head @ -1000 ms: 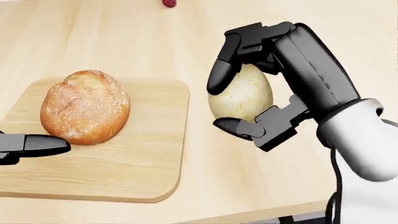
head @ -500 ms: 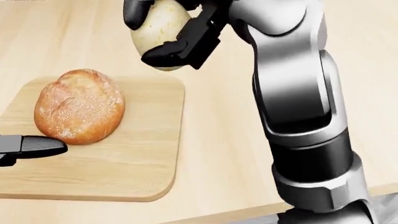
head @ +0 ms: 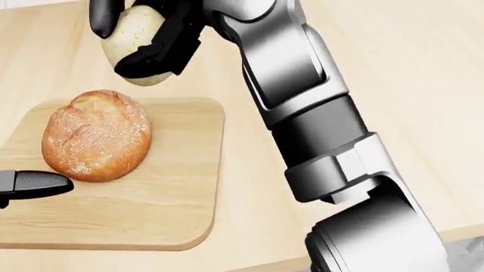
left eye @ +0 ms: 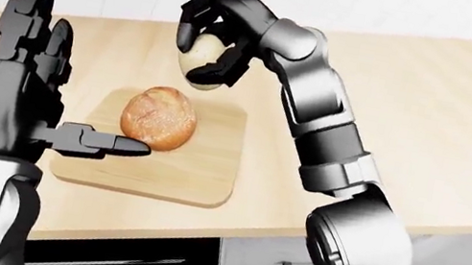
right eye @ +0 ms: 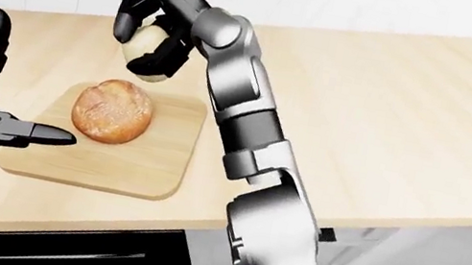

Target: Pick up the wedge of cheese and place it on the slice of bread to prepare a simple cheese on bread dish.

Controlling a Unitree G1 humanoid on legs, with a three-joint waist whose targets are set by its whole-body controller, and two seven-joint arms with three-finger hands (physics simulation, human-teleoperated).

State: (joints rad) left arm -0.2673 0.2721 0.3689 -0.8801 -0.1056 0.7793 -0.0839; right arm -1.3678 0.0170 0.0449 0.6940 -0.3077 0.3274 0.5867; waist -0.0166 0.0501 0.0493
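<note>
Cheese (head: 134,48) now rides in my right robot hand (head: 143,42), fingers closed round it, carried from the bare tabletop (head: 424,85) to twelve o'clock of the bread (head: 96,135) on the cutting board (head: 170,198). I judge lowering comes next. My left robot hand (left eye: 17,101) hovers open, empty.

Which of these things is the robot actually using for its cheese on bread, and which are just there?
Part of the job:
- the cheese, a pale rounded lump held in the right hand, above the board's top edge in the head view
- the bread, a round brown loaf

Just there:
- the wooden cutting board under the bread
- the wooden counter
- the left hand, open beside the board
</note>
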